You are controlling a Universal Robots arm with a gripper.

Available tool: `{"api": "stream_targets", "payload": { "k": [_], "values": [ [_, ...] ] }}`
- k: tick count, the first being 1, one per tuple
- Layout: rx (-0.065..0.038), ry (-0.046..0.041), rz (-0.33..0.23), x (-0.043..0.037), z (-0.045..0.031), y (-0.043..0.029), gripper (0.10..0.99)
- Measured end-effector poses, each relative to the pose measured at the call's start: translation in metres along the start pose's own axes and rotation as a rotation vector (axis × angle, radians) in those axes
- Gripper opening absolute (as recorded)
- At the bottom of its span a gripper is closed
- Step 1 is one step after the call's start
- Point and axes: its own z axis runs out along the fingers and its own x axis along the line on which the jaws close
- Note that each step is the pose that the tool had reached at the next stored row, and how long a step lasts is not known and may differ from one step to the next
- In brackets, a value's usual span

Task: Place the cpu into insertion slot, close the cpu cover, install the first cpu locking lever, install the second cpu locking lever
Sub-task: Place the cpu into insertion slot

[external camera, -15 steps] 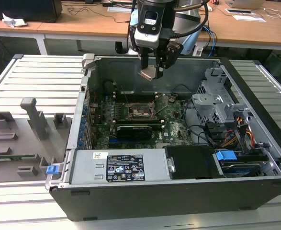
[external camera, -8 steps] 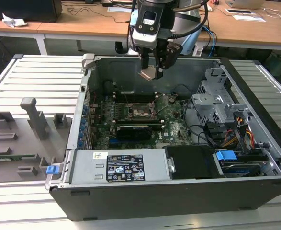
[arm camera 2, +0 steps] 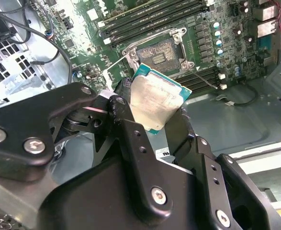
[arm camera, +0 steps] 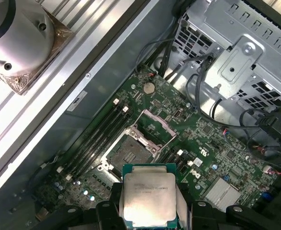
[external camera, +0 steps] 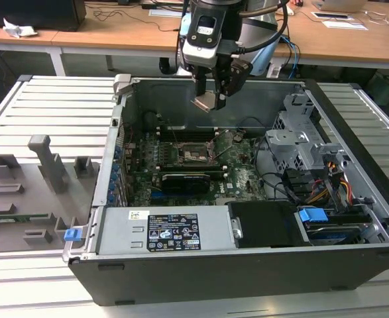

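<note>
My gripper (external camera: 211,99) hangs above the open computer case, shut on the cpu (external camera: 203,103), a small silvery square with a green edge. Both wrist views show the cpu (arm camera 2: 154,98) (arm camera: 149,199) clamped by its sides between the black fingers (arm camera 2: 123,96). Below it on the green motherboard (external camera: 237,179) lies the insertion slot (external camera: 195,156) (arm camera 2: 157,52) (arm camera: 128,153), dark, bare and framed in grey metal. The cpu cover (arm camera: 155,125) stands swung up off the slot on one side. The chip is well above the slot, not touching it.
A grey metal drive cage (external camera: 300,142) with loose cables (external camera: 280,179) fills the case on the exterior view's right. The power supply (external camera: 171,232) lies along the front. Memory slots (arm camera 2: 150,19) flank the socket. A grey fixture tray (external camera: 28,192) lies outside on the exterior view's left.
</note>
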Motion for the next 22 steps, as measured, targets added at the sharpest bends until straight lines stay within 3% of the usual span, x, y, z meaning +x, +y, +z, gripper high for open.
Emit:
{"api": "stream_targets", "payload": {
  "k": [22],
  "values": [
    [-0.001, -0.0052, 0.062, 0.0000, 0.0003, 0.0000, 0.525]
  ]
}}
